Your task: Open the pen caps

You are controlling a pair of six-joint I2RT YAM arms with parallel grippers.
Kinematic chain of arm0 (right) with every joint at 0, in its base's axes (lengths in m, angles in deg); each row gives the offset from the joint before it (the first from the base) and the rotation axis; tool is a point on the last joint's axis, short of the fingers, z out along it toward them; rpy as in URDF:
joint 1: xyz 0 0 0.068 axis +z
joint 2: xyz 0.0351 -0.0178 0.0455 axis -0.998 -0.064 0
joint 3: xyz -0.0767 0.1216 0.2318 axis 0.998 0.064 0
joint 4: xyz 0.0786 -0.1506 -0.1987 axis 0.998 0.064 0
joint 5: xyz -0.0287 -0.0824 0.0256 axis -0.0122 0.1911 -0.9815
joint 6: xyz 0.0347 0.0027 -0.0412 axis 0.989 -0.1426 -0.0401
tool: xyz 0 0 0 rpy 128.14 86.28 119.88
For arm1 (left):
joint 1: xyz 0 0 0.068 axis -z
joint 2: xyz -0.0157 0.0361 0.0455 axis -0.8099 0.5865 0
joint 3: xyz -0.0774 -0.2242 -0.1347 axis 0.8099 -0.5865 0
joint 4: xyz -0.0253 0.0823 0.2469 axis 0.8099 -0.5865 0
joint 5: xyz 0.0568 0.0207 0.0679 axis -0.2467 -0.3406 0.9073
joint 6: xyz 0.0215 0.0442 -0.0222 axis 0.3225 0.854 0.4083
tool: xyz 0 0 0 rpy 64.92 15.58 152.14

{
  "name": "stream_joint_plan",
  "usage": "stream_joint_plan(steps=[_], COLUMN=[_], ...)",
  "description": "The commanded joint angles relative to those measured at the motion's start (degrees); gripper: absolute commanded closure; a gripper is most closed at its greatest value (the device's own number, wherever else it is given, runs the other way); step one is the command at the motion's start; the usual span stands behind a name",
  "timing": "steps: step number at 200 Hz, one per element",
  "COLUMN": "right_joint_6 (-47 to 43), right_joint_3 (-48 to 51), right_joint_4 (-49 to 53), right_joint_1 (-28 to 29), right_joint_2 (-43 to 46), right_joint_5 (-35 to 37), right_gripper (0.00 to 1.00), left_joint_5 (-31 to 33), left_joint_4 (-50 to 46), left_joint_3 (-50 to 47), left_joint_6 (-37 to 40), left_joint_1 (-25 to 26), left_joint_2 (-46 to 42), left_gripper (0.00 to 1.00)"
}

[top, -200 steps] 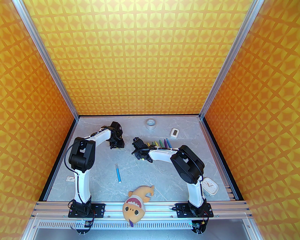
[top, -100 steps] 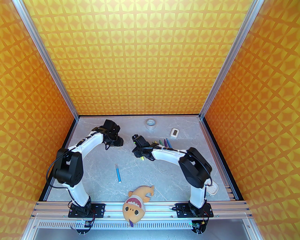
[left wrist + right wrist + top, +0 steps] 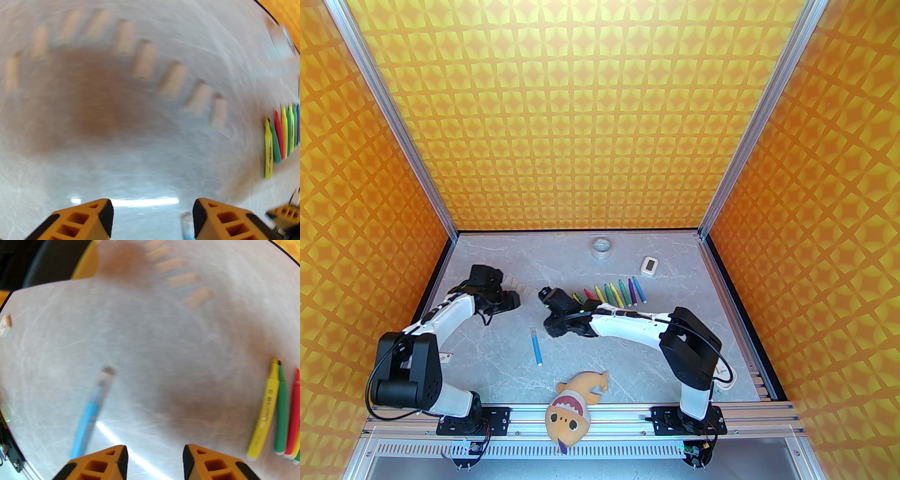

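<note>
Several loose pen caps (image 3: pixel 172 78) lie in a curved row on the grey table, blurred, and as pale tubes (image 3: pixel 196 297) at the far left of centre (image 3: pixel 524 287). A blue pen (image 3: pixel 536 346) lies alone mid-table with a clear cap (image 3: pixel 106 374) on its far end. Uncapped coloured markers (image 3: pixel 611 293) lie in a row; a yellow marker (image 3: pixel 266 413) is at the left end. My left gripper (image 3: pixel 511 300) (image 3: pixel 152 211) is open, with nothing between its fingers, near the caps. My right gripper (image 3: pixel 553 326) (image 3: pixel 155 458) is open too, just right of the blue pen.
A tape roll (image 3: pixel 601 247) and a small white device (image 3: pixel 649 266) sit at the back. A plush toy (image 3: pixel 574 403) lies over the front rail. A white clock (image 3: pixel 725 377) is partly hidden under the right arm. A small card (image 3: pixel 446 357) lies near the left arm.
Both grippers opened. The left arm swung left and toward the front, away from the caps. The right arm moved left toward the blue pen; the yellow marker it carried now lies in the row.
</note>
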Motion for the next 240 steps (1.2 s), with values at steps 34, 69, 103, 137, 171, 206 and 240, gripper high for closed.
stream_joint_plan(steps=[34, 69, 103, 137, 171, 206, 240], right_joint_6=[2.8, 5.3, 7.7, 8.7, 8.0, 7.8, 8.3], right_joint_3=[-11.3, -14.5, -15.9, -17.1, -19.5, -21.2, -19.6], right_joint_4=[11.0, 13.2, 15.1, 18.6, 20.5, 20.6, 18.4], right_joint_1=[6.1, 8.9, 10.4, 10.8, 10.9, 10.5, 8.5], right_joint_2=[-8.4, -12.2, -14.4, -16.4, -18.7, -21.0, -21.4], right_joint_5=[1.7, 0.7, 1.5, 4.6, 3.7, 2.5, 0.4], right_gripper=[0.56, 0.55, 0.56, 0.58, 0.62, 0.7, 0.81], left_joint_5=[-0.9, -0.9, -0.9, -0.9, -0.9, -1.2, -1.6], left_joint_4=[8.4, 9.2, 10.7, 11.1, 11.8, 11.7, 11.6], left_joint_3=[-4.2, -4.2, -4.9, -5.2, -5.4, -5.4, -5.6], left_joint_6=[-2.3, -2.1, -2.4, -2.2, -2.3, -2.0, -1.9], left_joint_1=[-2.2, -2.3, -2.3, -2.6, -2.8, -3.0, -3.2], left_joint_2=[-1.9, -3.0, -4.4, -4.9, -5.9, -6.6, -7.4], left_gripper=[0.39, 0.39, 0.38, 0.39, 0.38, 0.39, 0.39])
